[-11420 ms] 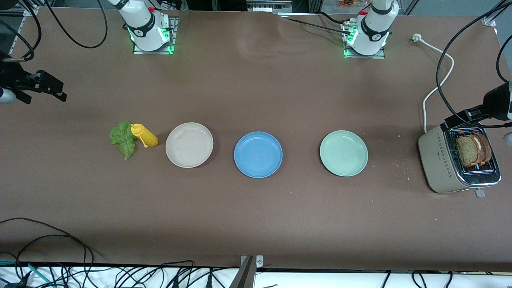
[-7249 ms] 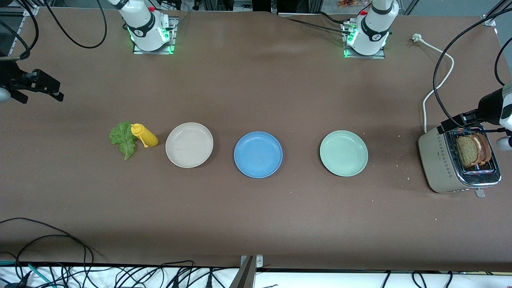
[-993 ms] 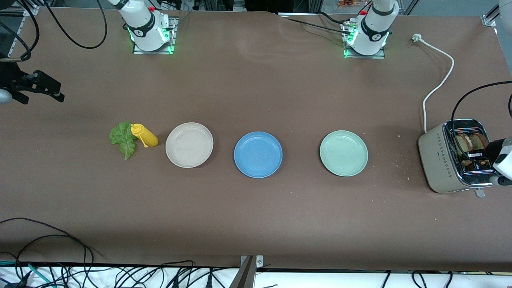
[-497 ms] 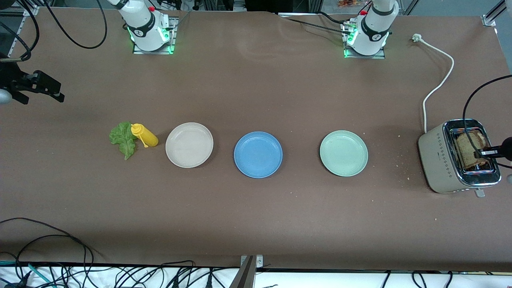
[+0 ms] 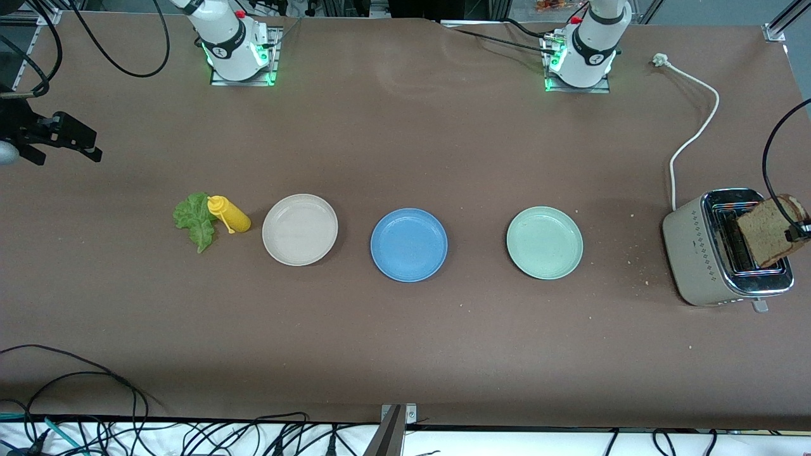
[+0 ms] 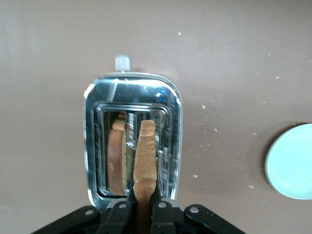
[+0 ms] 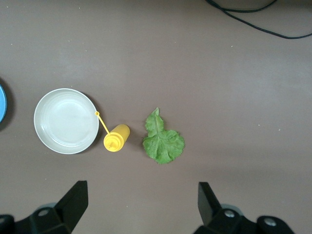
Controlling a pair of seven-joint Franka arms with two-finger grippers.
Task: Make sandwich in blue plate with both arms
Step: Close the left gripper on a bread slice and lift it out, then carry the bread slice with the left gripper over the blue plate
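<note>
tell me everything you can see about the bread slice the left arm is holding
The bread slice is brown wholegrain with a darker crust, roughly square. It hangs on edge, a little tilted, pinched at one edge by the left end effector, whose fingers are shut on it. It is lifted out of, and over, the silver toaster, where a second slice sits in the other slot.

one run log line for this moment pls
left gripper: shut on brown bread slice, over silver toaster | right gripper: open, waiting | round blue plate: bare
</note>
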